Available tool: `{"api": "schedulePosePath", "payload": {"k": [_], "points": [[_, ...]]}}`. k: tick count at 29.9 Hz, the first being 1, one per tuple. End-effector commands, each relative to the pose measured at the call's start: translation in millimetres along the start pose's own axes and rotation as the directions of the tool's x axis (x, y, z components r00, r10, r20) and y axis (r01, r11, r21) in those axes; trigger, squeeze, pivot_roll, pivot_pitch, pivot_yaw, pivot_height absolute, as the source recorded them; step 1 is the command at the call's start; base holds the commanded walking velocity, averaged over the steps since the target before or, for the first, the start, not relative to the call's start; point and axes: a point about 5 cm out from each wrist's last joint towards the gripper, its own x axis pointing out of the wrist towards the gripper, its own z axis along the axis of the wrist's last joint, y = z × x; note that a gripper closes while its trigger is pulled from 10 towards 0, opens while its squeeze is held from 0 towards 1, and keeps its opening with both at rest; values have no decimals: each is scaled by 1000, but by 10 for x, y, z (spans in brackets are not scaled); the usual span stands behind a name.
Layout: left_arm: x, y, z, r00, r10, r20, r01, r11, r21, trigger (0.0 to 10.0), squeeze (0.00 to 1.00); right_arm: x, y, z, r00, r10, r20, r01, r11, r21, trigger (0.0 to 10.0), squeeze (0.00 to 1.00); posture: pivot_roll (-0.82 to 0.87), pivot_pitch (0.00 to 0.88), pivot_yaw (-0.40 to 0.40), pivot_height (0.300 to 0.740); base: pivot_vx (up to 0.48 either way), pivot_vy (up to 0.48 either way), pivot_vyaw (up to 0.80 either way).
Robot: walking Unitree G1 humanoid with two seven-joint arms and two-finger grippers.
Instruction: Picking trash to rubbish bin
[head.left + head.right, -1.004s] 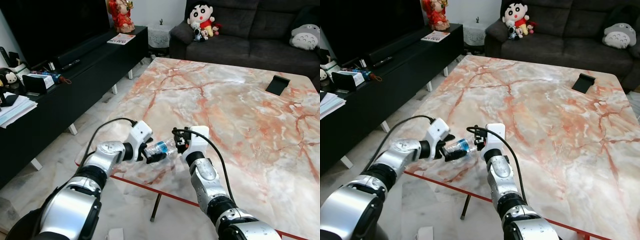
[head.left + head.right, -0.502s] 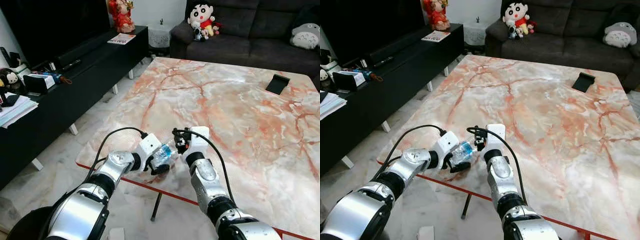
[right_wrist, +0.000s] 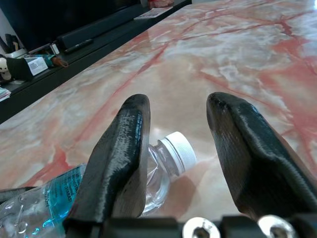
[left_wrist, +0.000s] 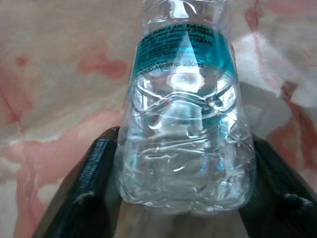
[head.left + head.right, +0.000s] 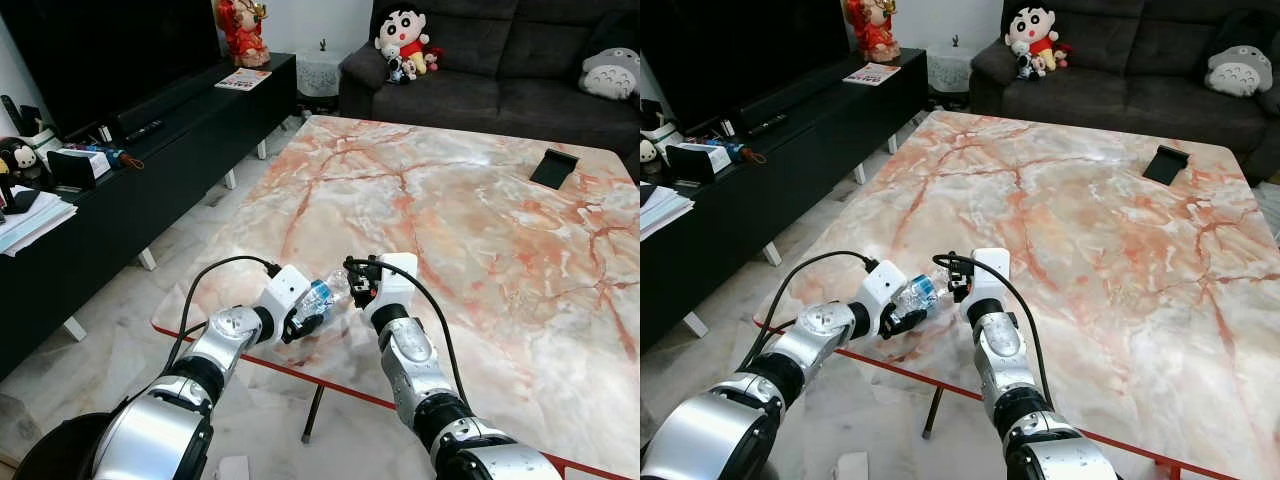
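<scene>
A clear plastic water bottle (image 5: 318, 296) with a teal label and white cap (image 3: 178, 146) is held just above the front left corner of the marble table (image 5: 470, 230). My left gripper (image 4: 183, 141) is shut on the bottle's (image 4: 184, 124) crumpled base, one black finger (image 4: 96, 188) on each side. The bottle tilts with its cap toward my right gripper (image 3: 179, 104). That gripper stands open right at the cap end, with the cap low between its two fingers (image 3: 124, 148) and touching neither. In the eye view the right gripper (image 5: 358, 283) sits just right of the bottle.
The table's red-trimmed front edge (image 5: 300, 368) runs under both arms, with floor below. A black flat object (image 5: 555, 168) lies at the table's far right. A long black TV console (image 5: 150, 140) stands to the left, and a dark sofa (image 5: 480, 80) with plush toys stands behind.
My left gripper has swung in closer to the table's edge with the bottle, turning it from lying crosswise to tilted, cap toward the right gripper. The right arm has stayed put.
</scene>
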Motion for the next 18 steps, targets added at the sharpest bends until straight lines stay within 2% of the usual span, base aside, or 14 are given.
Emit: {"api": "schedulePosePath", "payload": {"k": [1, 6, 7, 9, 10, 11, 13, 14, 18], "points": [[-43, 0, -113, 999, -2, -33, 1, 1000, -16, 0, 0, 3, 15, 3, 1000, -1, 2, 1, 1000, 2, 10000, 0, 13, 0, 17, 740, 0, 0, 0], [-48, 3, -122, 999, 0, -33, -1, 1000, -16, 0, 0, 6, 16, 7, 1000, -1, 3, 1, 1000, 3, 10000, 0, 15, 0, 16, 740, 0, 0, 0], [-54, 27, -111, 999, 31, -22, -31, 999, -18, 2039, 0, 6, 15, 8, 1000, -2, 4, 2, 1000, 3, 10000, 0, 14, 0, 17, 740, 0, 0, 0], [-61, 58, -96, 998, 68, -9, -69, 997, -21, 2039, 0, 6, 13, 9, 1000, -2, 5, 2, 1000, 4, 10000, 0, 14, 0, 17, 740, 0, 0, 0], [-69, 94, -80, 994, 112, 1, -112, 994, -18, 10000, 0, 5, 11, 10, 1000, -3, 6, 3, 1000, 5, 10000, 0, 12, 0, 17, 740, 0, 0, 0], [-97, 179, -62, 979, 204, 16, -203, 978, -38, 10000, 0, 4, 5, 14, 1000, -7, 10, 7, 1000, 6, 10000, 0, 12, 0, 17, 740, 0, 0, 0], [-124, 234, -59, 964, 263, 21, -262, 964, -47, 10000, 0, 3, -3, 22, 1000, -13, 17, 12, 1000, 8, 10000, 0, 12, 0, 15, 740, 0, 0, 0], [-159, 289, -62, 945, 325, 31, -323, 945, -55, 10000, 0, 5, -21, 39, 999, -24, 29, 24, 1000, 16, 10000, 0, 15, 0, 13, 740, 0, 0, 0], [-240, 385, -80, 901, 429, 54, -426, 902, -70, 10000, 0, 16, -52, 84, 998, -46, 53, 45, 999, 22, 10000, 0, 19, 0, 8, 740, 0, 0, 0]]}}
